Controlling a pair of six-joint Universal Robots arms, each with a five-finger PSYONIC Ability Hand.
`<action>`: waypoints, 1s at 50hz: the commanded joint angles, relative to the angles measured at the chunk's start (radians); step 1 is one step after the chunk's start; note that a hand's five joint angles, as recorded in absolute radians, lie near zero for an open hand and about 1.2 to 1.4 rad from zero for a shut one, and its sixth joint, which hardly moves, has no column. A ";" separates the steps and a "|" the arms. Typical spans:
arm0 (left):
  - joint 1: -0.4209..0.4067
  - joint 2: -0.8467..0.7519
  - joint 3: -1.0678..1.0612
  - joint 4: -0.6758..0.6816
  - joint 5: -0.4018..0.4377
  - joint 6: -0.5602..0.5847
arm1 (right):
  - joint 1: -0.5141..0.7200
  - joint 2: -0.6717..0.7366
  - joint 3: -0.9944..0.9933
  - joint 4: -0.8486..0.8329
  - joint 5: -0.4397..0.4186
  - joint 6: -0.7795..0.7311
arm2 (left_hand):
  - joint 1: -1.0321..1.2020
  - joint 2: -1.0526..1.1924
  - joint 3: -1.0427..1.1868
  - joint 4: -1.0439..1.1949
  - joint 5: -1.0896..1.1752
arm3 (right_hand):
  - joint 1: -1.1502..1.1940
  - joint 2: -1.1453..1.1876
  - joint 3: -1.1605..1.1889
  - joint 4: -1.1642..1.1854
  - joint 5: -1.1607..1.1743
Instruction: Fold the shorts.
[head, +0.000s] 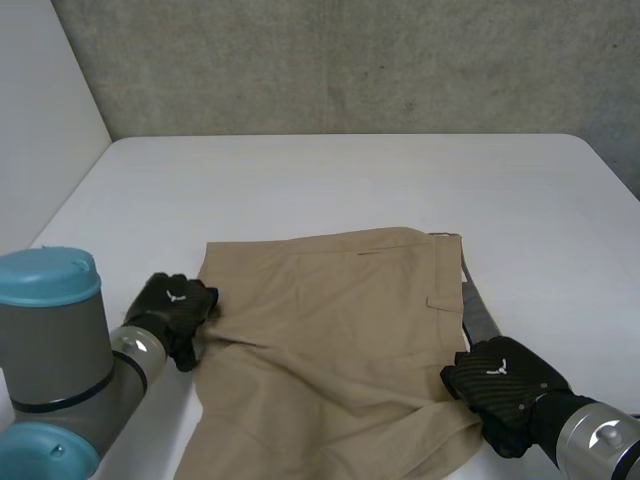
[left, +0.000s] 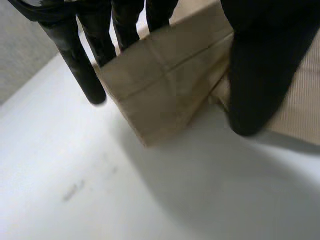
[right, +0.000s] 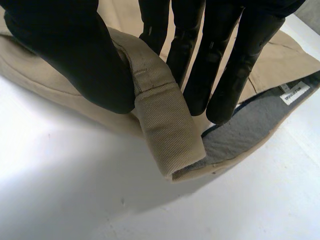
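Tan shorts (head: 340, 320) lie spread on the white table (head: 350, 180), the waistband to the right and the leg hems to the left. My left hand (head: 175, 305) is moving at the left edge of the shorts. In the left wrist view its fingers (left: 80, 60) are straight and stand apart from the thumb (left: 265, 75), with a hem corner of the shorts (left: 165, 90) lying loose between them. My right hand (head: 500, 385) is at the near right waistband. There its thumb (right: 75, 60) and fingers (right: 225, 65) pinch a rolled fold of the shorts (right: 165, 130).
The waistband's grey lining (right: 250, 120) with a white label (right: 292, 92) is turned up beside my right hand. White table stretches behind and to both sides of the shorts. A grey wall (head: 350, 60) stands beyond the far edge.
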 joint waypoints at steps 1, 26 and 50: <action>-0.011 0.184 -0.010 -0.008 0.000 -0.042 | 0.004 -0.006 -0.014 -0.014 -0.010 0.082 | -0.046 -0.086 -0.090 -0.082 -0.083 | 0.431 0.216 0.194 0.204 0.234; -0.259 0.437 -0.209 -0.350 -0.006 -0.358 | 0.001 0.126 -0.105 -0.217 -0.015 0.555 | 0.021 -0.019 -0.022 -0.015 -0.015 | 0.431 0.216 0.194 0.204 0.234; -0.269 0.301 -0.224 -0.289 -0.125 -0.404 | -0.049 0.181 -0.100 -0.277 0.002 0.630 | 0.126 0.087 0.083 0.091 0.090 | 0.431 0.216 0.194 0.204 0.234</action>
